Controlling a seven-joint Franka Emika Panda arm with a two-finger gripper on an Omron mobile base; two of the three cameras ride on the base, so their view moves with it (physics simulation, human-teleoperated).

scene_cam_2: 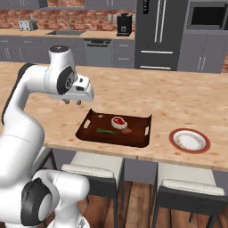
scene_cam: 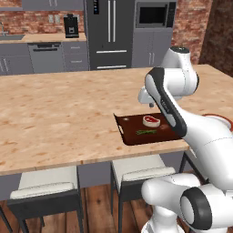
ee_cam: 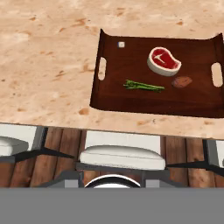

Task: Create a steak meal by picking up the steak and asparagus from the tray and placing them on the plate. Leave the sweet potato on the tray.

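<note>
The dark reddish-brown tray [ee_cam: 114, 94] lies near the counter's front edge. On it are the pink steak [ee_cam: 164, 60] with its pale fat rim, the green asparagus [ee_cam: 143, 85] in front of it, and the small brown sweet potato [ee_cam: 182, 82] to the right. The same steak [scene_cam_2: 119, 122], asparagus [scene_cam_2: 106, 131] and sweet potato [scene_cam_2: 127, 131] appear on the tray [scene_cam_2: 87, 130] in the right base view. The white plate [scene_cam_2: 173, 137] with a red-orange rim sits right of the tray. My gripper [scene_cam_2: 72, 102] hangs open and empty, high above the counter, near the tray's front left corner.
A tiny white speck [ee_cam: 121, 44] lies on the tray's far left corner. Stools [scene_cam_2: 92, 171] stand under the counter's front edge. My own arm [scene_cam: 182, 123] covers part of the tray and plate [scene_cam: 214, 116] in the left base view. Kitchen cabinets and fridge [scene_cam_2: 160, 31] line the back wall.
</note>
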